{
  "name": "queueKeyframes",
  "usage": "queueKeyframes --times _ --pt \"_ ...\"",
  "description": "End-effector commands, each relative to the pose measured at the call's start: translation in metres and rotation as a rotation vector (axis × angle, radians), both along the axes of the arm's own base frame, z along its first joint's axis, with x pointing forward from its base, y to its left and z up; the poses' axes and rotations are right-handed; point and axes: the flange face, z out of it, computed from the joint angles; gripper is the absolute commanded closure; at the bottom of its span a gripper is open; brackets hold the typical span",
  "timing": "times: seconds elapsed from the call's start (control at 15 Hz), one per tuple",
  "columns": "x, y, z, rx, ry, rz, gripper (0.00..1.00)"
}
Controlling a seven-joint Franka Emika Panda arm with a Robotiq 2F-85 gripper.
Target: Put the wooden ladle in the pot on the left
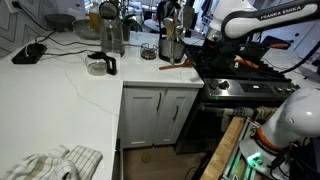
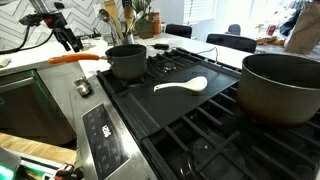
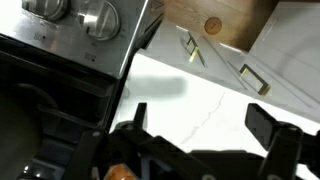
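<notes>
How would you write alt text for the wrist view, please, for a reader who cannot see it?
The open hand, its two dark fingers spread wide, hangs over a white veined surface beside a steel stove panel with two knobs. Two brass handles and pale wood lie at the top.

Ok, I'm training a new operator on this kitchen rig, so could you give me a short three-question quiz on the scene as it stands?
1. True or false: the gripper is holding the wooden ladle.
2. What lies on the stove between the small pot and the large pot? A) a white spoon B) a dish towel C) a phone
3. Fill in: the orange handle belongs to the ____ pot.

Key: 1 false, the jaws stand open and empty in the wrist view; 2 A; 3 small.
</notes>
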Motion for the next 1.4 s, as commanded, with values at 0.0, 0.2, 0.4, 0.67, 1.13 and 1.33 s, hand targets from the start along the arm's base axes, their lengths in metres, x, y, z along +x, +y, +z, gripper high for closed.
queueKeyframes --times 0.0,0.2,0.4,0.67,1.13,1.33 --pt "0.053 -0.014 -0.002 0.038 0.025 -0.190 0.00" --pt "0.082 -0.025 -0.005 0.059 0.044 -0.333 0.00" --pt "0.105 -0.025 -0.010 0.069 0.045 -0.484 0.00" --pt "0.124 -0.013 -0.025 0.093 0.006 -0.697 0.00" --pt "0.123 -0.007 -0.026 0.086 -0.003 -0.726 0.00" --pt "0.132 -0.006 -0.034 0.123 -0.014 -0.785 0.00"
